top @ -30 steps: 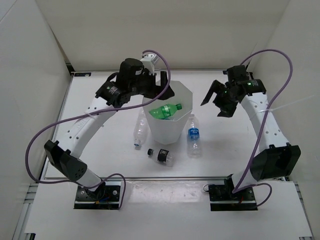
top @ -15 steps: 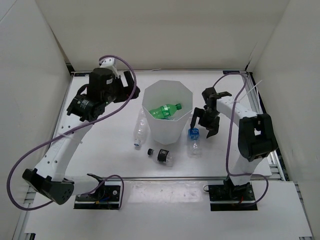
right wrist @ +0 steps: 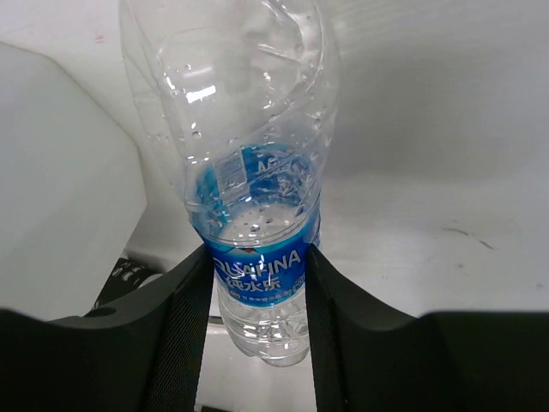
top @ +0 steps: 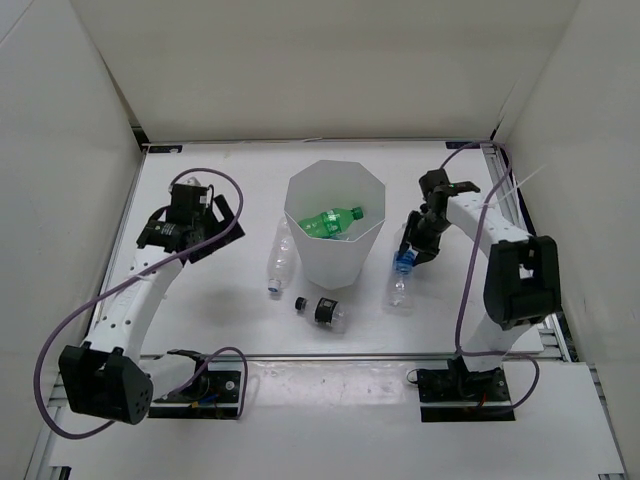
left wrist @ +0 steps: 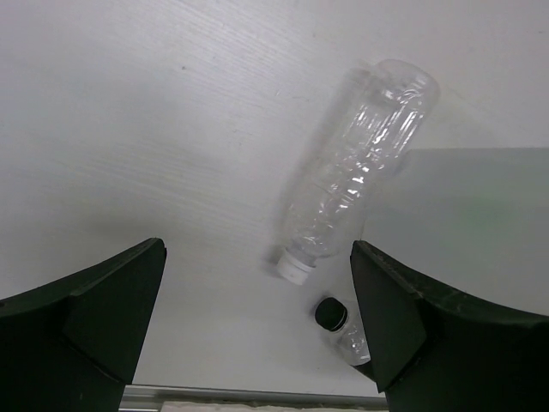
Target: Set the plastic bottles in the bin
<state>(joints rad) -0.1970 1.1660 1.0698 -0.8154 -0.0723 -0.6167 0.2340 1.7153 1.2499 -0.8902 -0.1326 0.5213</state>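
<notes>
The white bin [top: 300, 195] stands mid-table with a green bottle [top: 332, 220] lying inside. My right gripper [top: 411, 250] [right wrist: 257, 287] is shut on a clear bottle with a blue label [top: 400, 288] [right wrist: 257, 257], just right of the bin; the fingers press the label from both sides. A plain clear bottle [top: 280, 258] [left wrist: 356, 180] lies against the bin's left side. A bottle with a black label and cap [top: 325, 311] [left wrist: 331, 315] lies in front of the bin. My left gripper [top: 207, 226] [left wrist: 257, 330] hangs open left of the bin, holding nothing.
White walls enclose the table on the left, back and right. A purple cable loops from each arm. The bin wall [left wrist: 463, 223] [right wrist: 60, 172] shows close by in both wrist views.
My right arm came down beside the bin and shut on the blue-label bottle. My left arm drew back from over the bin to the left, still open.
</notes>
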